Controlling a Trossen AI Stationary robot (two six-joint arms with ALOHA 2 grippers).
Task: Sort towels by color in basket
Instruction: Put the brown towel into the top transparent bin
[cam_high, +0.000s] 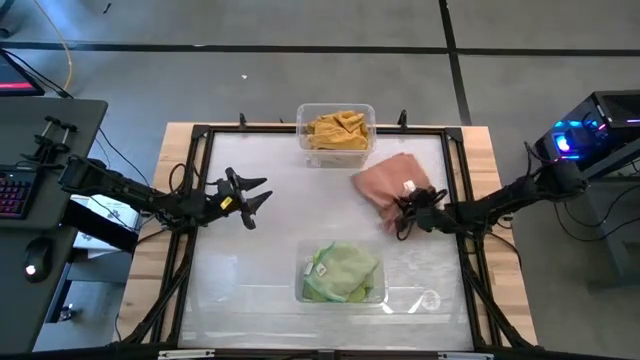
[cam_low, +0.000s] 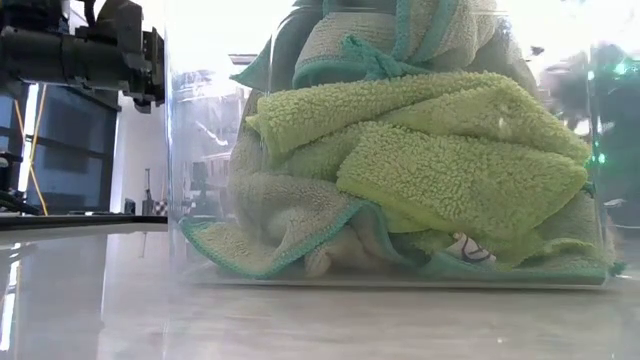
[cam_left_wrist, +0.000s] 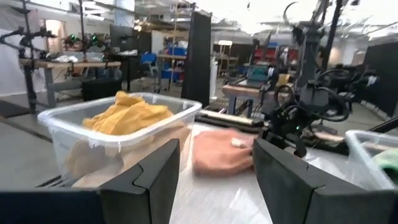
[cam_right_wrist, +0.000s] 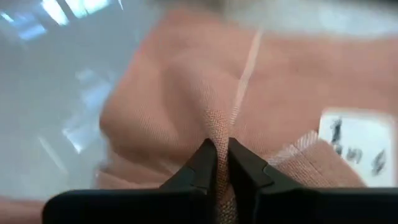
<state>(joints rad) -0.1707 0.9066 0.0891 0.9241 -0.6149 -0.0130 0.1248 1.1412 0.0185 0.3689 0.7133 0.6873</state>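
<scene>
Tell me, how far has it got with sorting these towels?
Mostly done, it seems. The yellow towels sit in one clear bin and the green towels in another. In hand: the right hand is pinching the peach towel, which lies on the table outside any bin. The left hand waits open.

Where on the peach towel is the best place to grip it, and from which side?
Grip a raised fold near the white tag of the peach towel, coming from above. It lies crumpled on the table, so its folds stand up for pinching. The right end effector is pinching such a fold.
</scene>
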